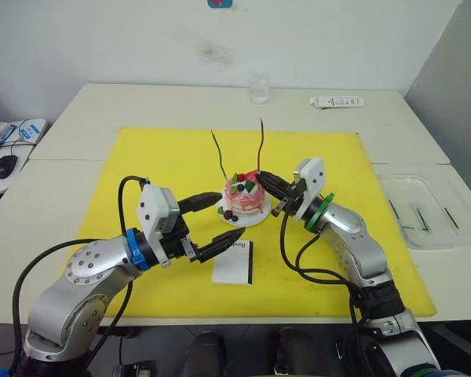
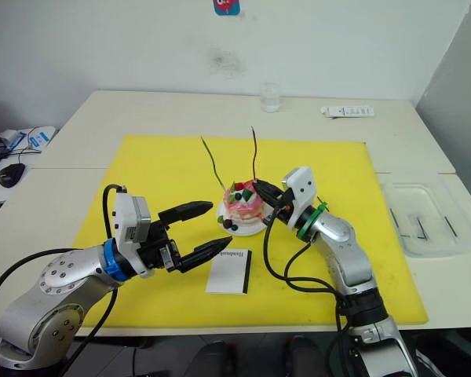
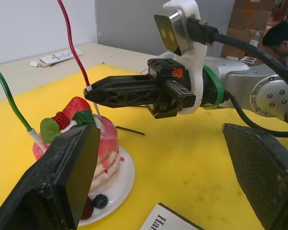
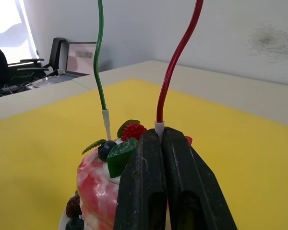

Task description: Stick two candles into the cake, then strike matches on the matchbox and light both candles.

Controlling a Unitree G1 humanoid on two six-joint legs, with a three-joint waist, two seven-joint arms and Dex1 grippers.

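At frame centre the right tool (image 1: pixel 268 181) is clamped on the red candle's (image 1: pixel 261 148) pale base to seat it upright in the cake (image 1: pixel 244 199) beside the planted green candle (image 1: pixel 218 154), while the left tool (image 1: pixel 226 219) waits open above the matchbox (image 1: pixel 234 262).

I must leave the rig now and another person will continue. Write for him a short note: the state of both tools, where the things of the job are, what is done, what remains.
Right tool: shut on the pale base of the red candle, at the top of the cake.
Left tool: open, holding nothing, beside the cake on its left.
Green candle: standing in the cake, free.
Matchbox: flat on the yellow mat, in front of the cake.
One match lies on the mat beside the cake.
Done: both candles stand in the cake.
Left: release the red candle, strike matches, light both candles; no flame shows.
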